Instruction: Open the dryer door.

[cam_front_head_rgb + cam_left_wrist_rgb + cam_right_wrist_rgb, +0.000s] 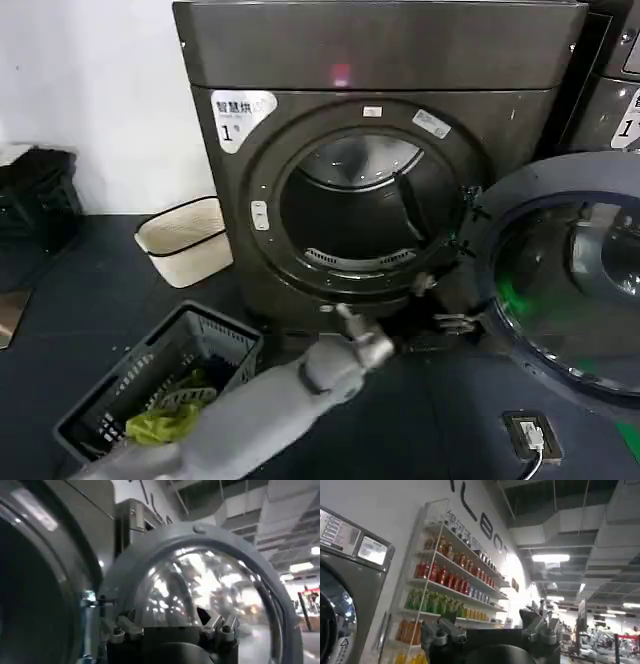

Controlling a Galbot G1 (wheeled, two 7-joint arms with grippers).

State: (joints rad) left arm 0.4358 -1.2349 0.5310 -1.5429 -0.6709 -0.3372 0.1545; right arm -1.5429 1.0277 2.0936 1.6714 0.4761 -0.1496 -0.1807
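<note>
Door (pixel 570 285) swung wide right of dryer (pixel 380 150): rigid, heavy-looking, hinge-bound (glass slick); grip rim. Left gripper (pixel 345 315) below drum mouth, jaws open; right's too.

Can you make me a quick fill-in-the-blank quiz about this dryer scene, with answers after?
1. The dryer door is swung ____.
2. The white sticker on the dryer shows the number ____.
3. The dryer door hangs from hinges on the robot's ____ side of the drum opening.
4. The grey basket on the floor holds something ____ in colour.

Answers: open; 1; right; yellow-green
</note>
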